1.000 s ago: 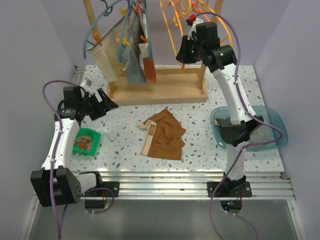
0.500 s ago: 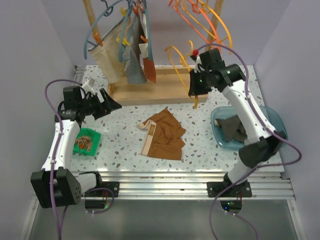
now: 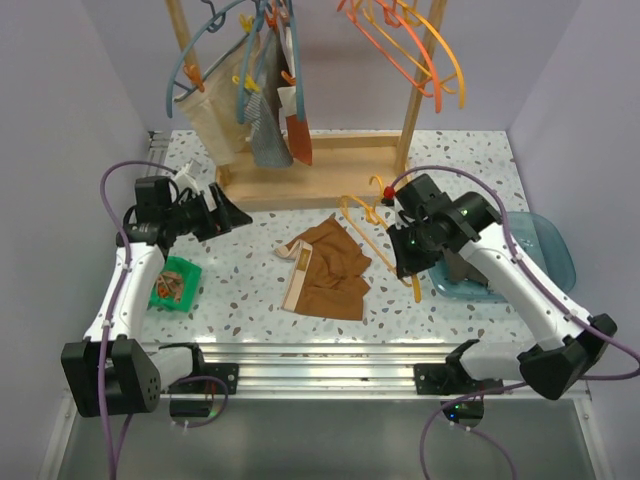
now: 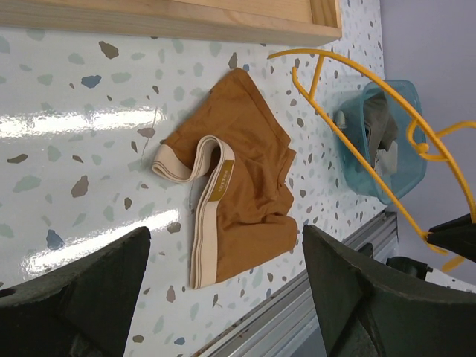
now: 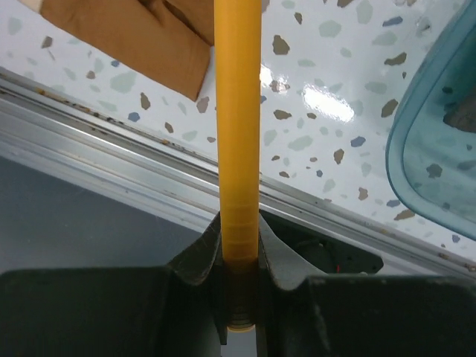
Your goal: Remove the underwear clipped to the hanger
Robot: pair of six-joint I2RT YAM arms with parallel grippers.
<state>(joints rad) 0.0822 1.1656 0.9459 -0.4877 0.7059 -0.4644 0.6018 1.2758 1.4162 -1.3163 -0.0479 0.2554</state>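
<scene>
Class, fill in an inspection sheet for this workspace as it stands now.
Surface: speckled table, glossy.
Job's things: underwear flat on table, unclipped; yellow hanger bare, gripped.
Clutter: green box of small brownish pieces; blue tub holding dark cloth.
Grippers: left gripper open, empty; right gripper shut on hanger.
Cables: purple cables looping off both arms.
Surroundings: wooden rack with hung cloths, spare hangers.

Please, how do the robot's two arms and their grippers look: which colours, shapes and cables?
The left arm and the right arm have white links with black joint housings, and each stands on a black base. Thin purple cables loop along both. The left gripper and the right gripper are matte black, with broad, wedge-shaped fingers. No lettering is legible.
</scene>
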